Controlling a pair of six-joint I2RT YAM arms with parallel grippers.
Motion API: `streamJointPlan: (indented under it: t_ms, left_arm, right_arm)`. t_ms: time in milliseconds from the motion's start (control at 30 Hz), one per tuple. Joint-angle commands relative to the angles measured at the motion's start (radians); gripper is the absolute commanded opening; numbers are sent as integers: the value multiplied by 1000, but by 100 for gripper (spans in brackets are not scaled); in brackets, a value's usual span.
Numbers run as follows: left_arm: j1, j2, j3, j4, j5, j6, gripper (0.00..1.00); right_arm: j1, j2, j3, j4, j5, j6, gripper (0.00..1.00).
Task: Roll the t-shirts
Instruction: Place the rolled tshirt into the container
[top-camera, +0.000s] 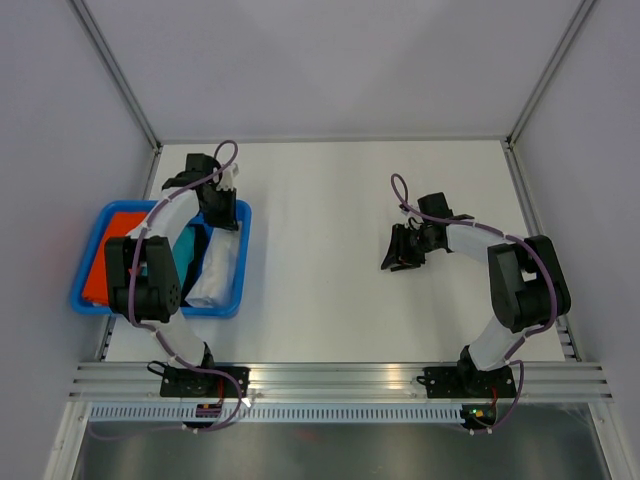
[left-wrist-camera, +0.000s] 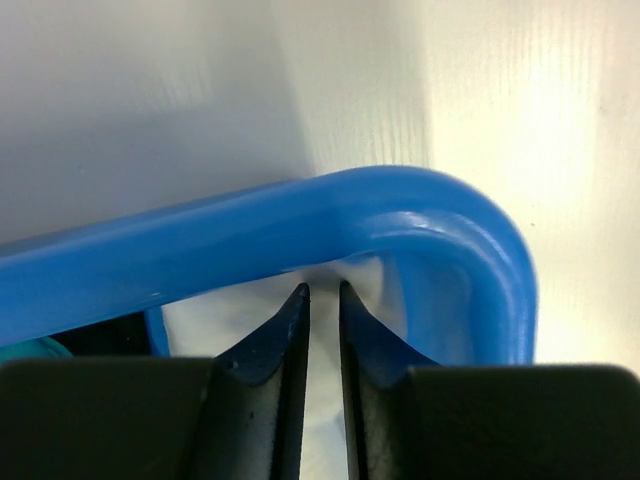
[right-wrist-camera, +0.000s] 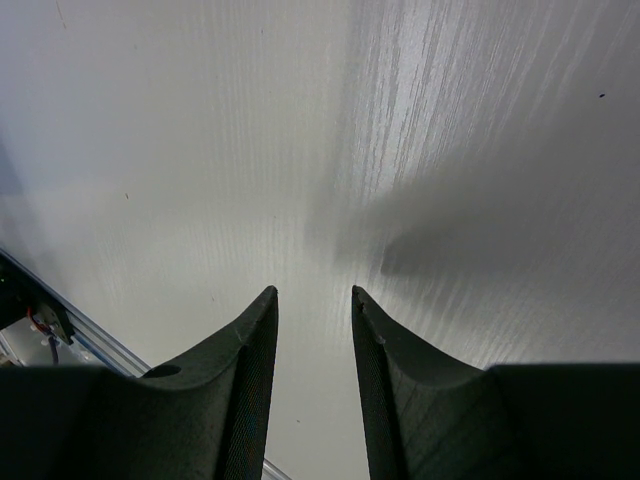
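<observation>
Left gripper sits in the far corner of the blue plastic tray, jaws a narrow slit apart at the white cloth t-shirt; whether they pinch it cannot be told. An orange t-shirt and a teal t-shirt lie beside it there. Right gripper hangs over the white table, jaws parted on nothing.

A blue plastic tray with a rounded, glossy rim sits at the left edge of the white worktop. An aluminium rail lines the near edge, above what appears to be a slotted cable duct.
</observation>
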Motion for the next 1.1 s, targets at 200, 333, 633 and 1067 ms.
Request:
streamJointPlan:
  t_ms: [200, 333, 633, 1067]
  left_arm:
    - [-4, -136, 173, -44, -83, 78, 27]
    - [72, -137, 234, -57, -146, 68, 29]
    - [276, -72, 299, -67, -207, 75, 31]
    - [303, -36, 251, 18, -138, 55, 32]
  right_arm:
    - [-1, -35, 82, 7, 31, -9, 42]
    - [-1, -40, 137, 1, 65, -14, 43]
    - [-1, -98, 222, -7, 206, -37, 43]
    - [-1, -195, 222, 46, 341, -12, 44]
